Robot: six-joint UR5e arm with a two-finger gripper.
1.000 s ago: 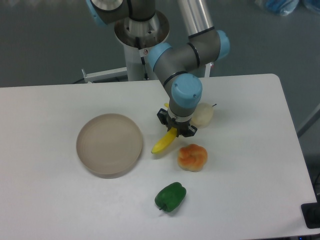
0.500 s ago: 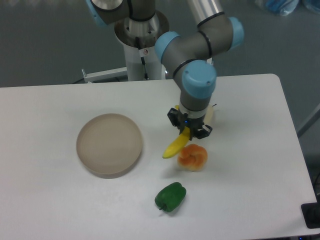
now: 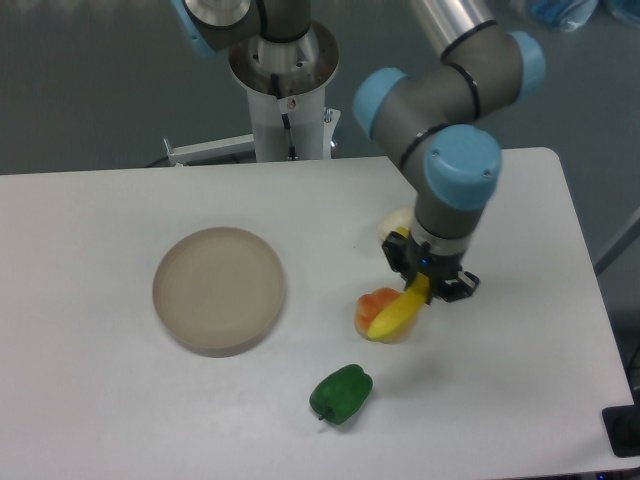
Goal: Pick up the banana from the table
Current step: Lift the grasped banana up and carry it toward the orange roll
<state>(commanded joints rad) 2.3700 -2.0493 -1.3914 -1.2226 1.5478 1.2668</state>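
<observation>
The slim yellow banana [image 3: 397,315] hangs tilted from my gripper [image 3: 428,283], lifted clear of the white table [image 3: 120,400]. Its lower end overlaps the orange pumpkin-like fruit [image 3: 373,306] in the image. My gripper is shut on the banana's middle, and its upper end shows beyond the black fingers. The arm reaches down from the upper right.
A round beige shallow dish [image 3: 219,289] sits left of centre. A green bell pepper [image 3: 341,394] lies near the front. A pale whitish fruit [image 3: 395,226] shows partly behind the arm. The robot's base column [image 3: 285,110] stands at the back edge.
My gripper has risen and moved right with the banana in it, from beside the dish's right rim to over the orange fruit. The pale fruit is now mostly covered by the arm.
</observation>
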